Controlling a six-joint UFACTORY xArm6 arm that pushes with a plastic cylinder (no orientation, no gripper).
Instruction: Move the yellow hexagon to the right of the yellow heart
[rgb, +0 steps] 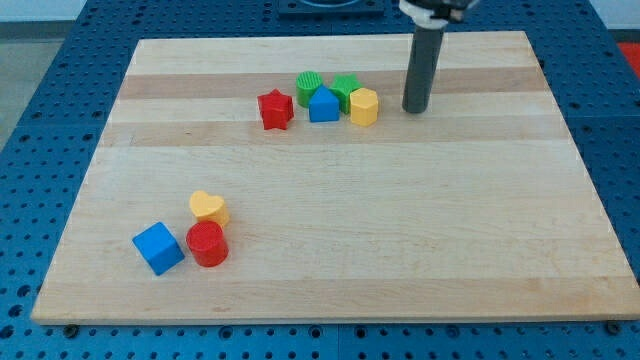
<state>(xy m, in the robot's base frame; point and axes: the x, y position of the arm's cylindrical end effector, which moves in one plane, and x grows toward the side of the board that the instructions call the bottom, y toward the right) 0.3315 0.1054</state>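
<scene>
- Desk (330, 270): pale wood board, sits on blue perforated base.
- Far view's left, near view's bottom: blue cube (158, 248), corner-on.
- Just right of it, touching or nearly: red cylinder (207, 243), upright.
- Yellow heart (208, 207) right behind the red cyl., toward view's top, touching it. These 3 form one tight group.
- Well apart, up near view's top, 2nd cluster starts w/ red star-like block (275, 109).
- Green cylinder (309, 87) next, slightly further toward top.
- Blue block w/ peaked top (324, 105) in front of the greens, touching them.
- Green block (345, 88), shape unclear, behind blue one.
- Yellow hexagon (364, 106): right end of that cluster, beside blue peaked block; far from yellow heart, up and to the view's right of it.
- My tip (416, 109): the tool is a plain dark rod, no jaws, nothing held. On desk just right of yellow hexagon, small gap, not touching.
</scene>
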